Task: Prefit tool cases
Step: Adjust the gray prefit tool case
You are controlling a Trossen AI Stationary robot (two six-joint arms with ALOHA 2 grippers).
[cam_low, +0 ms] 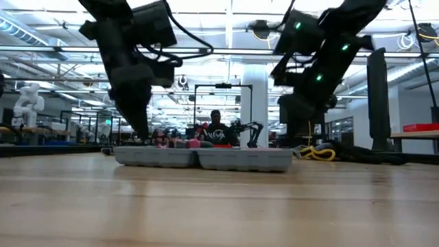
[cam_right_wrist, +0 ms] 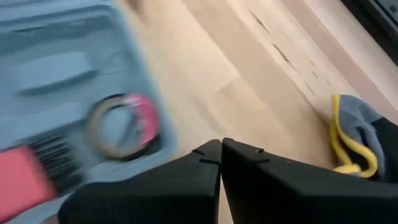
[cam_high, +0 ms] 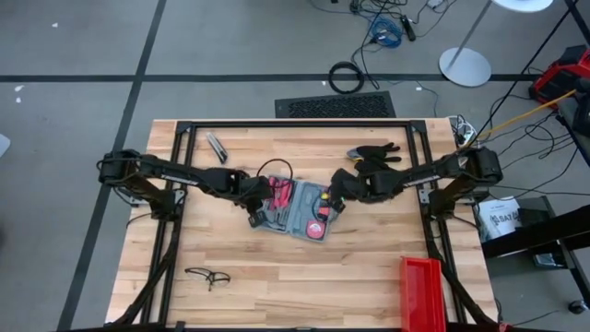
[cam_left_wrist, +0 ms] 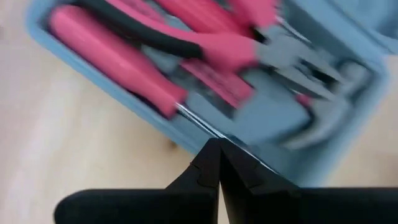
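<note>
The blue-grey tool case (cam_high: pixel 295 210) lies open and flat on the wooden table's middle, both halves down, as the low view (cam_low: pixel 206 158) shows. Its grey tray holds red-handled tools: a screwdriver (cam_left_wrist: pixel 115 59), pliers (cam_left_wrist: pixel 205 37) and a round tape measure (cam_right_wrist: pixel 121 127). My left gripper (cam_left_wrist: pixel 219 146) is shut, its tips at the rim of the case's left half (cam_left_wrist: pixel 186 134); in the high view (cam_high: pixel 256 195) it is at the case's left end. My right gripper (cam_right_wrist: pixel 221 146) is shut over bare table just beside the case's right half, at the case's right end in the high view (cam_high: pixel 334 189). My left gripper's shut fingertips (cam_left_wrist: pixel 208 155) point down at the outer rim of the case's left half (cam_left_wrist: pixel 199 127). I cannot tell whether they touch it. My right gripper touches nothing that shows.
A red bin (cam_high: pixel 422 293) stands at the near right edge. Safety glasses (cam_high: pixel 208 275) lie near left. Black gloves (cam_high: pixel 373 152) lie far right, with grey and yellow cuffs. A small knife-like tool (cam_high: pixel 217 148) lies far left. My left arm's black cable (cam_high: pixel 275 171) loops in the air.
</note>
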